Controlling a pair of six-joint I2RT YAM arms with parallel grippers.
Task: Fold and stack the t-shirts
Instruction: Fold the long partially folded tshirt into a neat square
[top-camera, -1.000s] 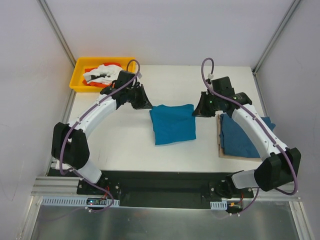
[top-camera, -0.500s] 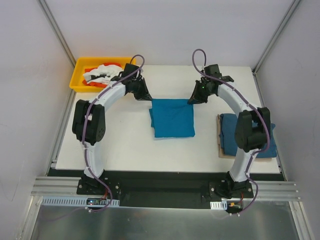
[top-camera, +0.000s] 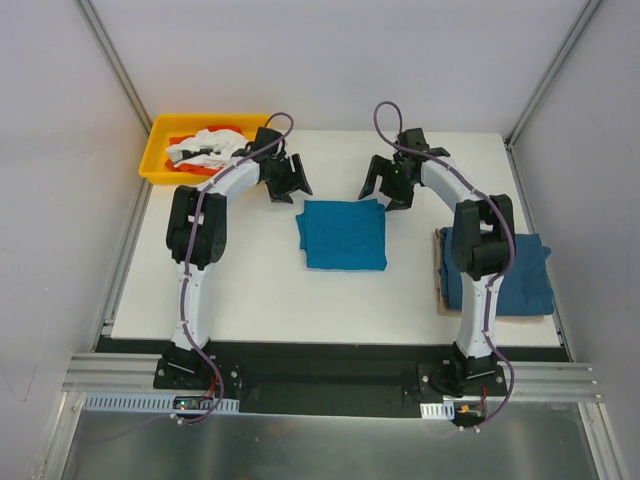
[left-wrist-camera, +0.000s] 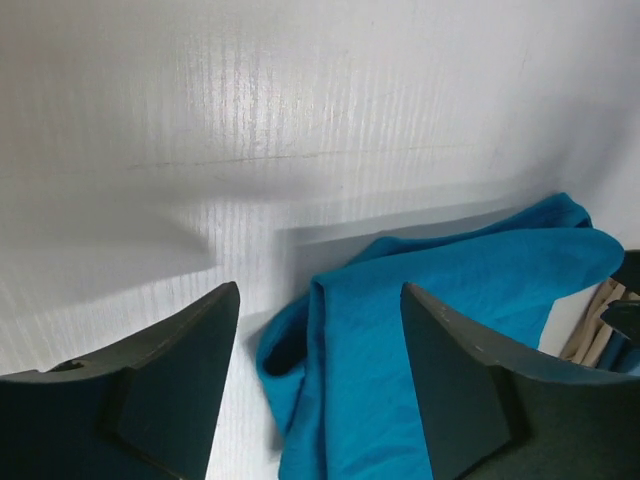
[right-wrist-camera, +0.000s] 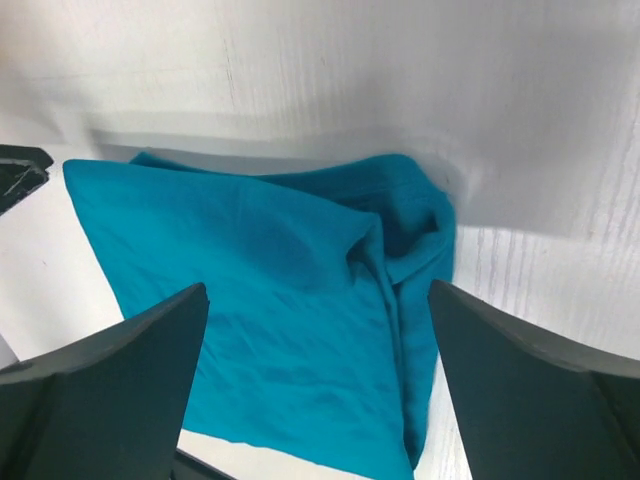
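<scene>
- We note both grippers have spread apart since the earlier frame.
- The left gripper (top-camera: 290, 188) and right gripper (top-camera: 384, 193) stand parted, empty; the t-shirt (top-camera: 343, 233) lies just below each.

L arm (top-camera: 225, 186): base at 7 o'clock of top view, upper link near vertical, forearm running toward 1 o'clock. L tool (top-camera: 292, 190): jaws apart, empty, tips facing down. R arm (top-camera: 441, 181): base at 5 o'clock, forearm running toward 11 o'clock. R tool (top-camera: 383, 197): jaws spread wider than L, empty. Tools level w/ each other, well apart.
</scene>
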